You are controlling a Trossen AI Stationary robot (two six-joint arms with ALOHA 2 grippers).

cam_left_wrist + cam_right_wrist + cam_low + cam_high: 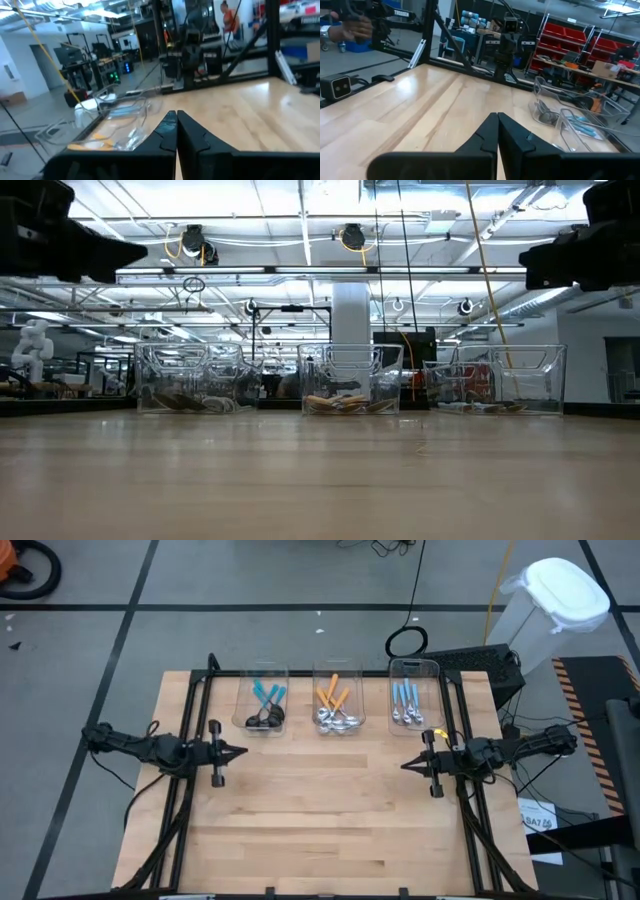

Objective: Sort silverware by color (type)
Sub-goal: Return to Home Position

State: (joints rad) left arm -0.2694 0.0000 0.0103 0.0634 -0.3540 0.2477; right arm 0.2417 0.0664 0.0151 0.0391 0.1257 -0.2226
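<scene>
Three clear bins stand in a row at the table's far edge. The left bin [265, 708] holds teal-handled spoons with black bowls, the middle bin [338, 708] orange-handled spoons with silver bowls, the right bin [410, 705] light-blue-handled spoons with silver bowls. The spoons lie flat on the bin floors. My left gripper [243, 752] hovers above the table's left side, shut and holding nothing; in its wrist view [176, 120] the fingertips meet. My right gripper [404, 764] hovers above the right side, also shut and holding nothing [497, 120].
The wooden tabletop [330, 810] stretches bare from the bins to the near edge. Black frame rails [190, 720] run along both sides. A white lidded bin [555, 600] stands on the floor beyond the far right corner. A person's hand [350, 27] shows far off.
</scene>
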